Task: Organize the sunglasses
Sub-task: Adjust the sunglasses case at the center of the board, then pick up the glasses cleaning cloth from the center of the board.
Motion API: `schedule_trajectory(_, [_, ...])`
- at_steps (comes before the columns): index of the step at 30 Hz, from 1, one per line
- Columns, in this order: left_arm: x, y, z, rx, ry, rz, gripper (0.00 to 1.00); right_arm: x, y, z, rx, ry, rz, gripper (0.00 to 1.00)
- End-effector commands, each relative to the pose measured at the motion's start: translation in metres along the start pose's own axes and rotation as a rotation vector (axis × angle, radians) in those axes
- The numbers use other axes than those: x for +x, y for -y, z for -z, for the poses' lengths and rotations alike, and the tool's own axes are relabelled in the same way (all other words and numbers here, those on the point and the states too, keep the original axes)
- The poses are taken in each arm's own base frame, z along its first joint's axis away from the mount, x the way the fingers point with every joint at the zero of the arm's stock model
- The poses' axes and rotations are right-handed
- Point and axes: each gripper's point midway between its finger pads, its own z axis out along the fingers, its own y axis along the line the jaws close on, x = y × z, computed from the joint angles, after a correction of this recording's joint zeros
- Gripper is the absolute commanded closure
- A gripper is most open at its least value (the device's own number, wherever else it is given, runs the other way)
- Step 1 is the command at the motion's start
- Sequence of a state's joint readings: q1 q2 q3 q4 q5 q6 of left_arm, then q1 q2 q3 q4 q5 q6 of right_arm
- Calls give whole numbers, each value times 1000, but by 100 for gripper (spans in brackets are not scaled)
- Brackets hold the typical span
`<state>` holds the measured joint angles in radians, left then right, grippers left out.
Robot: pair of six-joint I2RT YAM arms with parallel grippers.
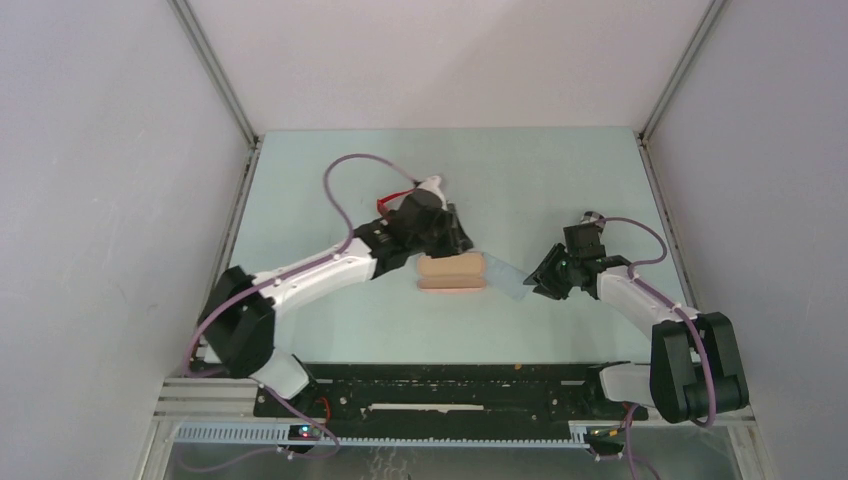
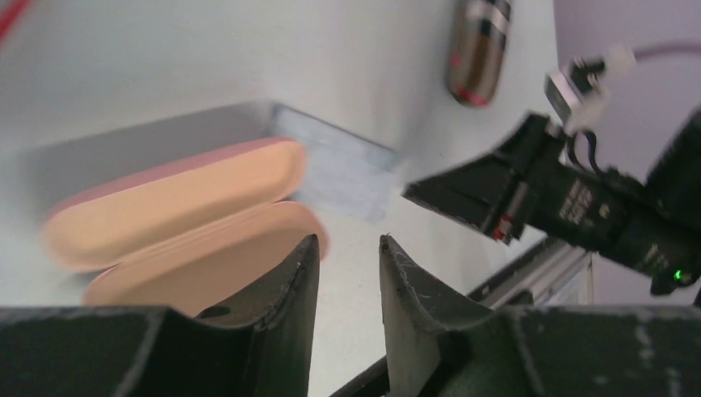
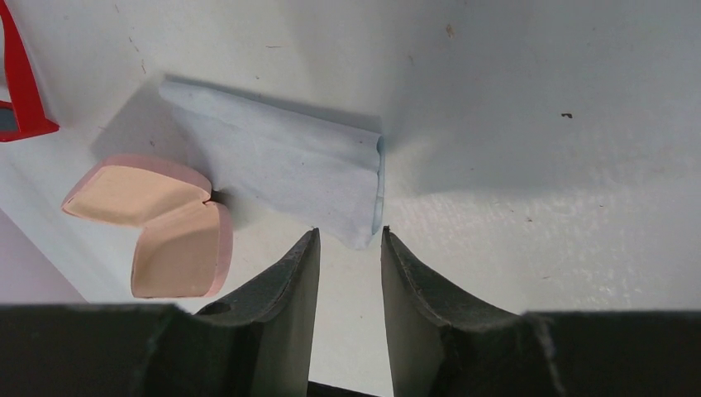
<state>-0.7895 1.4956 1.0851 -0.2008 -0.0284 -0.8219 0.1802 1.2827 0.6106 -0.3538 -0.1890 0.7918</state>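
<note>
On the pale green table (image 1: 330, 180), the biggest hazard is probably the two arms themselves. The left arm (image 1: 310, 270) and right arm (image 1: 640, 300) both reach toward the middle, and their tools are near each other with little between them. A careless sweep by either could lead to a collision.

Next is the open pink oblong case with a peach lining (image 1: 452, 272), which lies just beside the left gripper (image 2: 347, 240). A low pass could nudge it shut or push it away. The pale blue folded cloth (image 3: 289, 161) lies against the case's end, right in front of the right gripper (image 3: 349, 234). If snagged, it could drag the case along.

The red plastic-framed sunglasses (image 3: 21, 91) lie beyond the case, half hidden under the left wrist from above, so a blind grasp may miss them. The slim orange-tinted pair cannot be made out.

The left arm stretches diagonally inward with its wrist well above the case. The right arm bends back on itself, its tool aimed at the cloth. Both sets of jaws stand narrowly apart with nothing between them.
</note>
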Motion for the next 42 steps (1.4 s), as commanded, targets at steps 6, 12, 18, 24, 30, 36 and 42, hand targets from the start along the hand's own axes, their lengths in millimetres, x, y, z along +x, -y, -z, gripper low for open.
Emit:
schedule_trajectory(6, [45, 84, -46, 127, -222, -318, 62, -25, 12, 18, -20, 100, -28, 59])
schedule_trajectory(12, [42, 84, -76, 74, -239, -332, 62, -23, 9, 15, -63, 67, 1, 58])
schedule_trajectory(18, [47, 66, -91, 22, -269, -283, 61, -11, 15, -4, -47, -6, 52, 57])
schedule_trajectory(24, [60, 42, -110, -5, -329, -255, 61, 0, 13, -17, -53, -41, 85, 58])
schedule_trajectory(30, [60, 16, -116, -41, -351, -228, 62, 8, 3, -33, -85, -82, 81, 62])
schedule_trajectory(36, [61, 3, -114, -43, -368, -211, 61, 9, 4, -39, -63, -78, 60, 78])
schedule_trajectory(42, [63, 5, -110, -18, -378, -206, 62, 13, 6, -36, -34, -77, 50, 100])
